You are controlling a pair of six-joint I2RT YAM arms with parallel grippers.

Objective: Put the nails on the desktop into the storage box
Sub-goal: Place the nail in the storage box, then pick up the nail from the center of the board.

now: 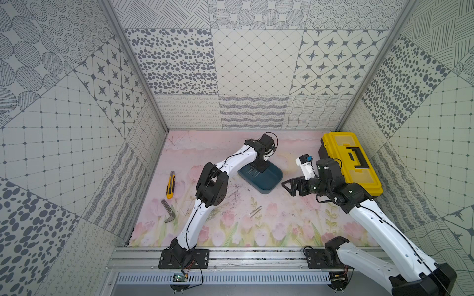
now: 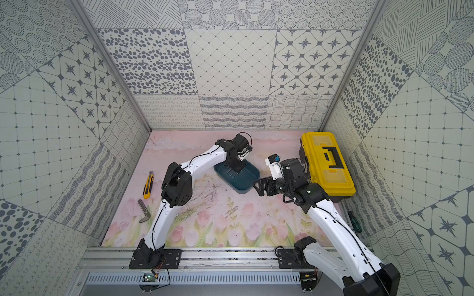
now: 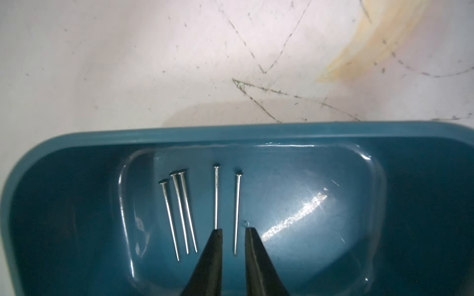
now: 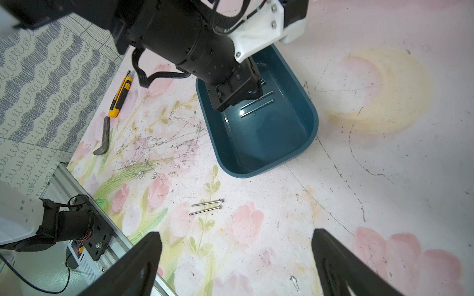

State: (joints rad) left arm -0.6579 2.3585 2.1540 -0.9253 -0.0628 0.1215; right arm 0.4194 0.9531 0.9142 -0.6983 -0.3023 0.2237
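L fingers (image 3: 209, 261) ajar, R fingers (image 4: 138, 264) wide apart

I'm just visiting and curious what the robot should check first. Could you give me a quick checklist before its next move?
1. Left gripper empty: ok, jaws apart, a nail lies loose between them.
2. Nails dropped inside the box: ok, five nails lie flat on its floor.
3. Table free of nails: not ok, two nails lie side by side on it.
4. Right gripper ready: ok, open and empty.
5. Knife and bent tool out of the way: ok, both lie apart from those two nails.
6. Nails hidden under the arms: cannot tell.
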